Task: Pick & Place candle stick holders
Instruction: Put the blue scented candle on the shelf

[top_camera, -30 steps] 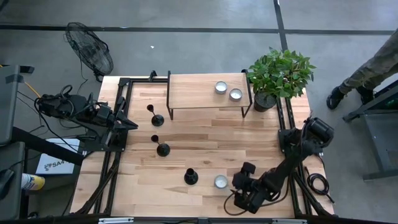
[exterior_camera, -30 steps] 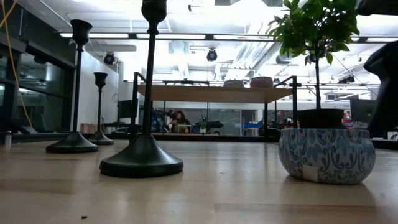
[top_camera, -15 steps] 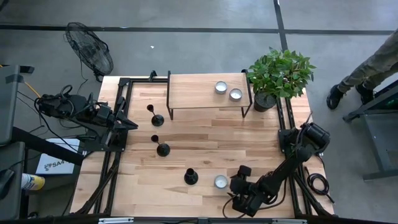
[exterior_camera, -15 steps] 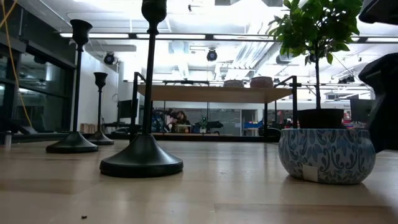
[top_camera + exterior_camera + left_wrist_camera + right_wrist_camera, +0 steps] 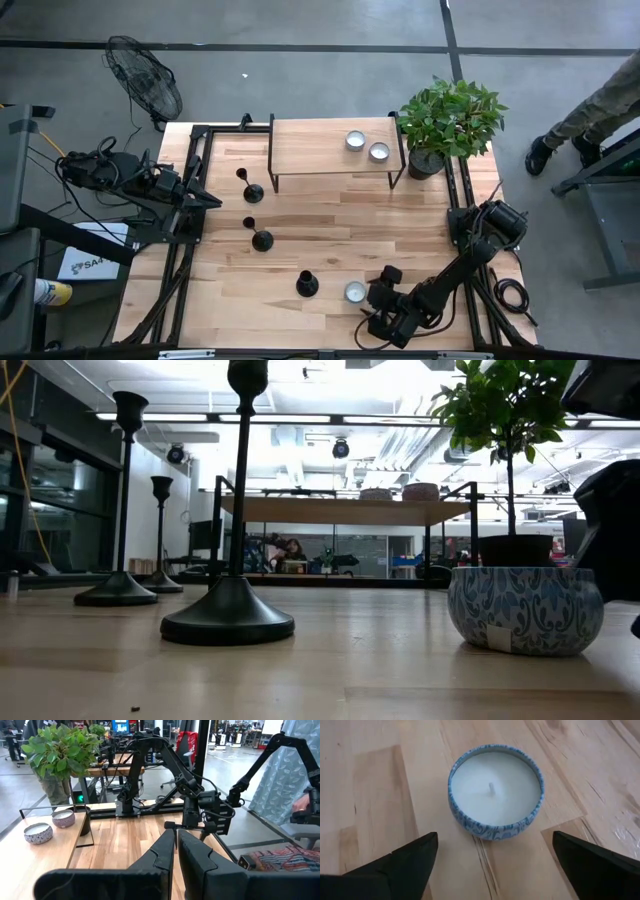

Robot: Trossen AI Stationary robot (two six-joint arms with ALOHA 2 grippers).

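Pale wood table: my right gripper gapes wide, empty, just short of the blue patterned candle tin, presumably to grab it.

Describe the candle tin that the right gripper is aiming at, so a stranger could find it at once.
Start at the wooden table and go to its front edge, where the open right gripper hovers. The candle tin sits just ahead of it, beside the nearest candlestick holder. Unlike the two tins on the shelf, it sits directly on the tabletop.

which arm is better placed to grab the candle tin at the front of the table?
Right. The right gripper is open and aimed at the candle tin, which sits just ahead of its fingers. The left gripper is shut, back at the table's left edge.
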